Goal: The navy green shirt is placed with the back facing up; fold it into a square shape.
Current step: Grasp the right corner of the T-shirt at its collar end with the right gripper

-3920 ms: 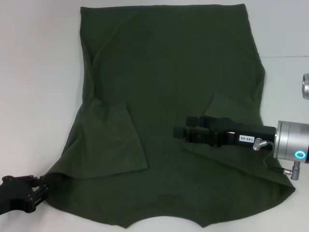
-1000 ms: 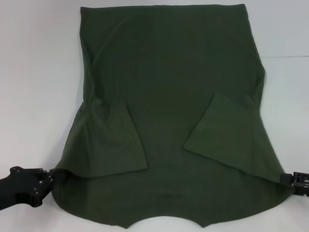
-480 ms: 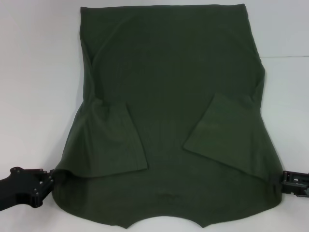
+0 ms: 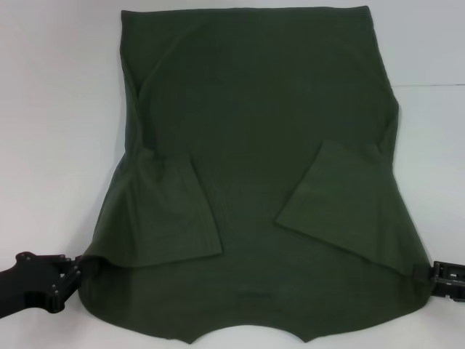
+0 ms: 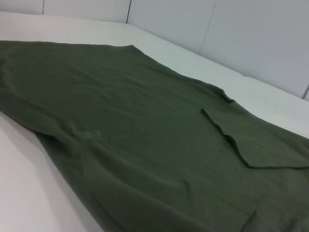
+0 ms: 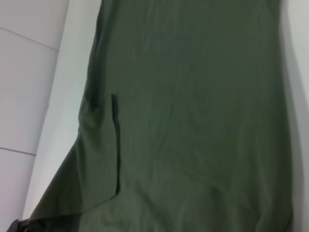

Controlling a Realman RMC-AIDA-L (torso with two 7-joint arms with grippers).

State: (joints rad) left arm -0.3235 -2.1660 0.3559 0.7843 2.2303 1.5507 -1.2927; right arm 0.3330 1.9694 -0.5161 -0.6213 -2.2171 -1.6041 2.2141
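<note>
Where both sleeves fold inward — soft matte shirt (image 4: 254,131), left gripper (image 4: 71,273) and right gripper (image 4: 430,275) at its shoulder corners (grips unreadable).

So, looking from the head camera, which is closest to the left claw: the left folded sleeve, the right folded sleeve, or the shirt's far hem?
From the left gripper, at the shirt's near left corner:
1. Left sleeve, folded in just beside it.
2. Right sleeve, across the shirt on the right.
3. Far hem, at the shirt's far edge.
</note>
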